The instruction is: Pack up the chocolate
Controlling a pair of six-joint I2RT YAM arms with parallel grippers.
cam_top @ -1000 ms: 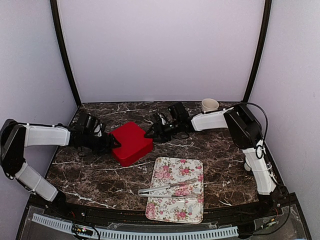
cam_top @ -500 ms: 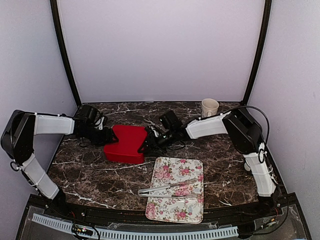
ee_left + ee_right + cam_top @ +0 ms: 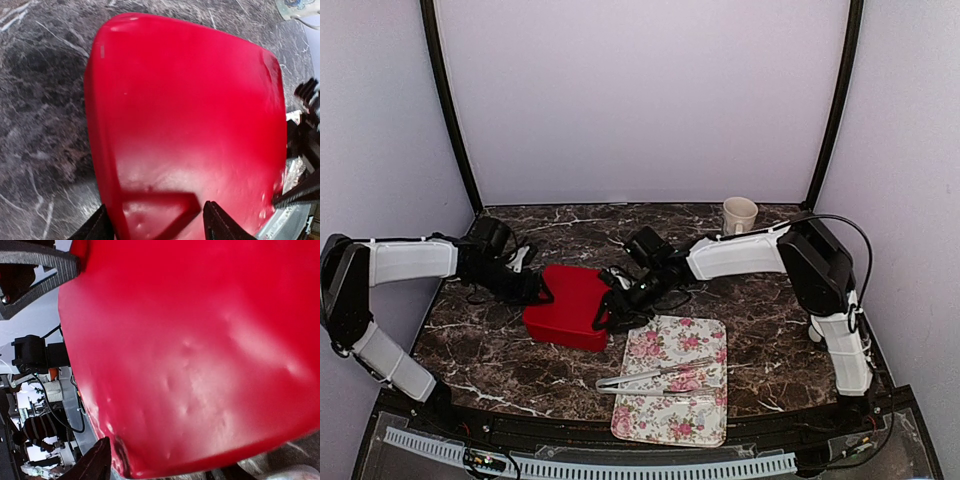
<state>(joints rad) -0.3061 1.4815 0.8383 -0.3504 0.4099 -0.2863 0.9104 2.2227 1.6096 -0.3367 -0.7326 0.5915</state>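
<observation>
Tongs (image 3: pixel 658 379) on floral tray (image 3: pixel 670 415); mug (image 3: pixel 739 214) behind.

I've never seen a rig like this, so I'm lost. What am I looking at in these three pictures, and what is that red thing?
These are two robot arms bolted at the near edge of a marble table. The wide picture comes from a fixed camera above and behind them. The two close-ups come from a camera on each wrist, so red fills them. Each arm ends in a two-finger gripper. The left gripper and the right gripper each clamp an opposite side of a red box. In front lies a floral tray with metal tongs on it, and a mug stands at the back.
</observation>
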